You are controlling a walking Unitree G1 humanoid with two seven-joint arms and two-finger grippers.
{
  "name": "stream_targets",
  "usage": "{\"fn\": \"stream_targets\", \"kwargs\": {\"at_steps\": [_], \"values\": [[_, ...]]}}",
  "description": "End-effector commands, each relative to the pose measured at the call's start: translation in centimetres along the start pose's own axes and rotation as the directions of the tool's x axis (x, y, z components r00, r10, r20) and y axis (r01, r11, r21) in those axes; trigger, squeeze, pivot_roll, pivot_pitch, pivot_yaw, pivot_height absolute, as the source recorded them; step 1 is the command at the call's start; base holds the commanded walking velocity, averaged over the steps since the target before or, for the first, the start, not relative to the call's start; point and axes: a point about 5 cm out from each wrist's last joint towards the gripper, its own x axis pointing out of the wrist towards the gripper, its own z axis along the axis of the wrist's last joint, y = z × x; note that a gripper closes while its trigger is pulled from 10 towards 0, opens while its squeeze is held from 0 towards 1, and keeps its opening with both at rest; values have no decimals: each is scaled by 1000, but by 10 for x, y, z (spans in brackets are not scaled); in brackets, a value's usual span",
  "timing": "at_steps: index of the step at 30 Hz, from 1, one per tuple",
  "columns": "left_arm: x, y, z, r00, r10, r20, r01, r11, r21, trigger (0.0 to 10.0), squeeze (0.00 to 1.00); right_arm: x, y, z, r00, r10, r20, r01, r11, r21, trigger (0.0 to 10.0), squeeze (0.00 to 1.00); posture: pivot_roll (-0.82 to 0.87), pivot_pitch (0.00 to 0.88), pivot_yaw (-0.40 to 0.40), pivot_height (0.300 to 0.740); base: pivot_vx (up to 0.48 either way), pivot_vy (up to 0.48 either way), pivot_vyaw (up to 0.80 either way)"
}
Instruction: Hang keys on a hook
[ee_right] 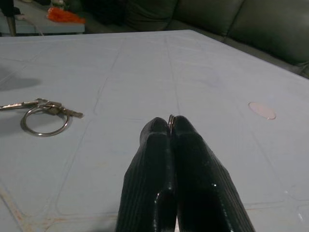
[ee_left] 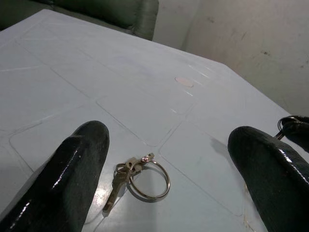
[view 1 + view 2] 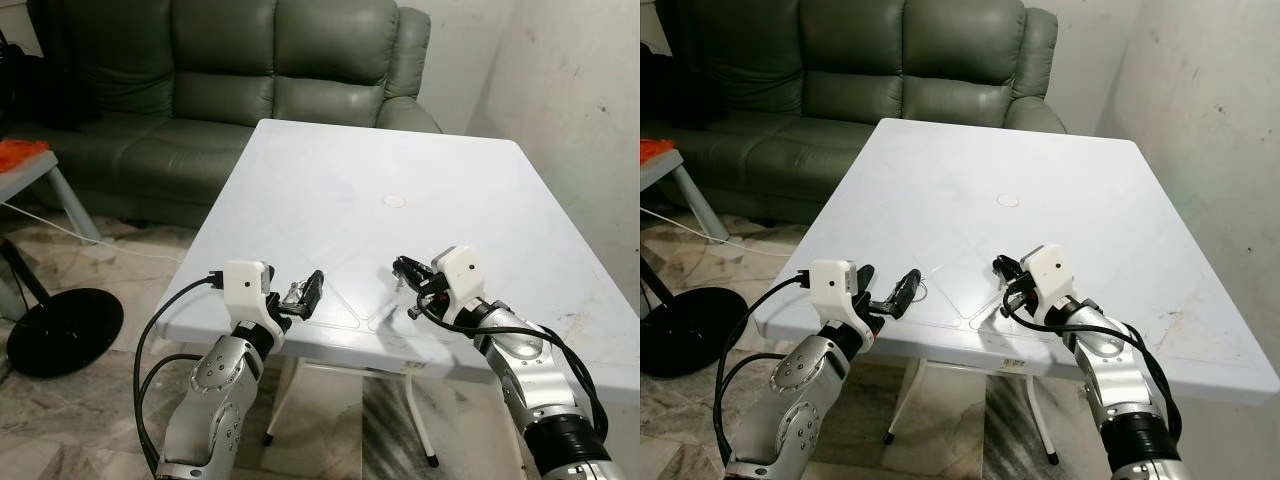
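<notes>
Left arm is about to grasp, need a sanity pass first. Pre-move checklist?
1. Keys lie flat and free on the table: ok.
2. Left hand open: ok, its fingers are wide apart.
3. Left hand lined up: ok, the keys sit between its fingers in the left wrist view, nearer one finger.
4. Right hand clear of the keys: ok, it is off to the side.
5. Right hand empty: not ok, it is shut on a metal sliver; what that is, cannot tell.
6. Hook located: cannot tell.
</notes>
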Motion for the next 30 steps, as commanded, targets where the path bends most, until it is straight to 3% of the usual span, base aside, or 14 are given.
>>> {"fn": "stream_targets", "kwargs": {"at_steps": [1,13,18,19,20,21,24,25,29,30], "values": [[3,-8,-2,1000,-18,-3,18,1000,-20,10000,0,1,-1,7,1000,13,15,-13,1000,-4,10000,0,21,31,-56,740,0,0,0],[2,-7,-1,1000,-12,0,12,1000,-21,10000,0,1,10,0,995,84,-58,-90,990,-109,10000,0,25,36,-60,740,0,0,0],[2,-8,-1,1000,-15,0,15,1000,-24,10000,0,0,11,-2,993,101,-65,-106,990,-91,10000,0,22,37,-60,740,0,0,0],[2,-9,-1,1000,-16,0,16,1000,-25,10000,0,0,10,-1,993,98,-63,-103,991,-85,10000,227,22,38,-61,740,0,0,0],[2,-9,-1,1000,-16,0,16,1000,-26,10000,0,0,10,-1,993,98,-62,-103,991,-83,10000,227,22,38,-61,740,0,0,0],[2,-9,-1,1000,-17,0,17,1000,-26,10000,0,0,10,-1,993,102,-57,-107,991,-79,10000,1000,21,39,-60,740,0,0,0],[2,-9,-2,1000,-16,-1,16,1000,-26,10000,0,0,5,0,997,39,-74,-49,990,-129,10000,1000,20,40,-61,740,0,0,0],[3,-9,-1,1000,-16,-1,16,1000,-27,10000,0,0,5,-1,996,44,-83,-55,990,-127,10000,0,20,40,-61,740,0,0,0],[2,-9,-2,1000,-17,-2,17,999,-28,10000,0,0,6,-3,994,58,-95,-67,993,-97,10000,0,20,41,-61,740,0,0,0],[2,-9,-2,1000,-17,-2,17,999,-29,10000,0,0,6,0,996,61,-72,-70,989,-131,10000,0,20,41,-62,740,0,0,0]]}}
